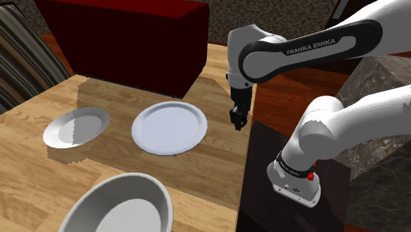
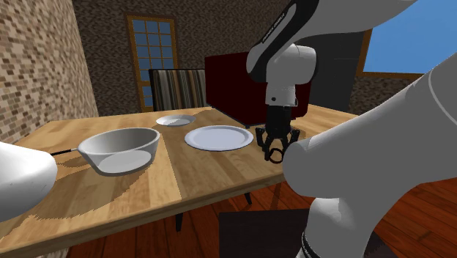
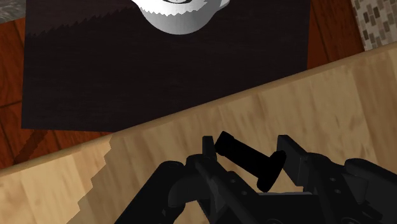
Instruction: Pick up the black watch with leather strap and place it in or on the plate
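Black watch (image 3: 245, 158) sits crosswise between the two black fingers (image 3: 291, 153), and we read them as pinching it: both tips press against its dark strap in the wrist view. The gripper (image 1: 238, 121) points down over the wooden table (image 1: 197, 173), close to the table edge that faces the stand (image 1: 263, 191). In the second exterior view we make out a dark loop hanging just under the fingertips, low over the wood; we cannot tell whether it is clear of the tabletop or touches it.

The plate (image 1: 169, 127), round and pale grey, lies flat on the table near the gripper, towards the shoulder view's left of it, and the watch is apart from it. A smaller plate (image 1: 76, 126) lies farther along the same way, half in shadow. A deep grey bowl (image 1: 118, 204) stands at that view's lower edge, well apart from the gripper.

On the far side of the table we see a dark red box-like object. In the second exterior view a striped chair (image 2: 179, 88) stands next to it, with a wood-framed window (image 2: 152, 44) in the stone wall behind.
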